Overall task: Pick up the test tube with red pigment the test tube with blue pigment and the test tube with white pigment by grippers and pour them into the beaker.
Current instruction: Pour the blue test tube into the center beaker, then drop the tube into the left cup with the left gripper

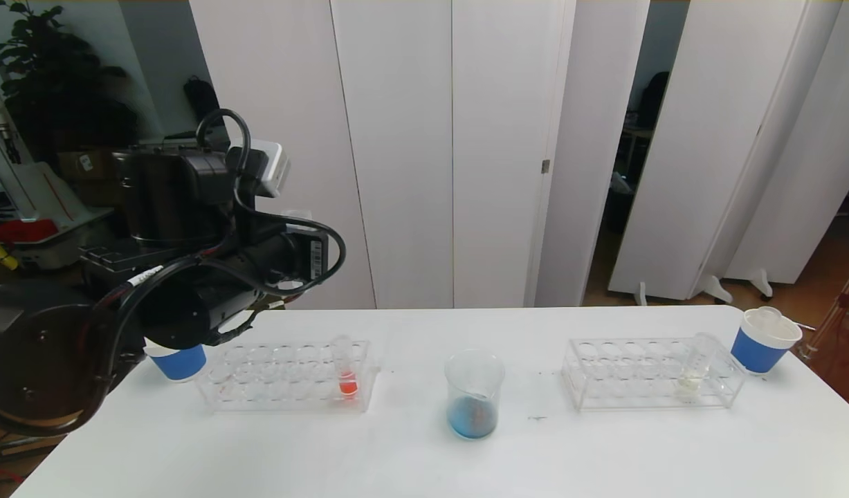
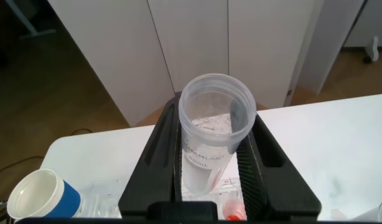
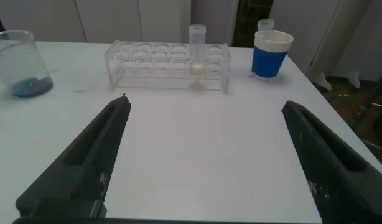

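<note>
The left hand (image 2: 209, 163) clamps a clear, emptied test tube (image 2: 211, 134); the beaker (image 1: 473, 394) holds blue liquid.

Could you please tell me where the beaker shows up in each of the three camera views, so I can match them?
Head view: the beaker stands at table centre, between the two clear racks, blue liquid at its bottom.
Left wrist view: not clearly in it; the tube in the left gripper fills the middle.
Right wrist view: the beaker sits at the far edge of the picture, beside the rack.
Shared landmark: the rack holding the white-pigment tube.
</note>
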Tool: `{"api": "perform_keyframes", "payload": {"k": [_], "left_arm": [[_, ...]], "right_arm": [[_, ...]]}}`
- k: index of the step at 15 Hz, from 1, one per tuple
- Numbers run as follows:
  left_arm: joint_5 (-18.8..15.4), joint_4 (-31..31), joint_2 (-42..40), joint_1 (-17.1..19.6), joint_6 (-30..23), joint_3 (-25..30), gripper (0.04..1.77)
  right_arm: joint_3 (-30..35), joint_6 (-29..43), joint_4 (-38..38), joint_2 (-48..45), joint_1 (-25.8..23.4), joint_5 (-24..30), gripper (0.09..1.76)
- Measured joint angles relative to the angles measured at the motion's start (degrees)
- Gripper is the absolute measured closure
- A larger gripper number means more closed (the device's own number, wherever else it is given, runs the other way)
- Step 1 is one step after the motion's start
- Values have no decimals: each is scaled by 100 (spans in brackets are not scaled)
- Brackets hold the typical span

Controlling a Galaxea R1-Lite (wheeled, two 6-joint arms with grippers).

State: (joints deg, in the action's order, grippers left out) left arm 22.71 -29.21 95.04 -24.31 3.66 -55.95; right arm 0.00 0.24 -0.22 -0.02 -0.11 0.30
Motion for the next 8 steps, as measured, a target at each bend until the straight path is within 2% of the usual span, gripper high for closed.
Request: {"api": "perform_keyframes", "payload": {"k": [3,5,8], "left_arm": [[30,-63,-138,223,-160,67,122],[168,-118,-194,444,-265,74,122],[444,-210,-210,1073,-267,105,122]], "right_arm": [[0,2,0,0,1,2,10],[0,0,0,0,4,2,10],[0,2,-2,0,4,2,10]]}}
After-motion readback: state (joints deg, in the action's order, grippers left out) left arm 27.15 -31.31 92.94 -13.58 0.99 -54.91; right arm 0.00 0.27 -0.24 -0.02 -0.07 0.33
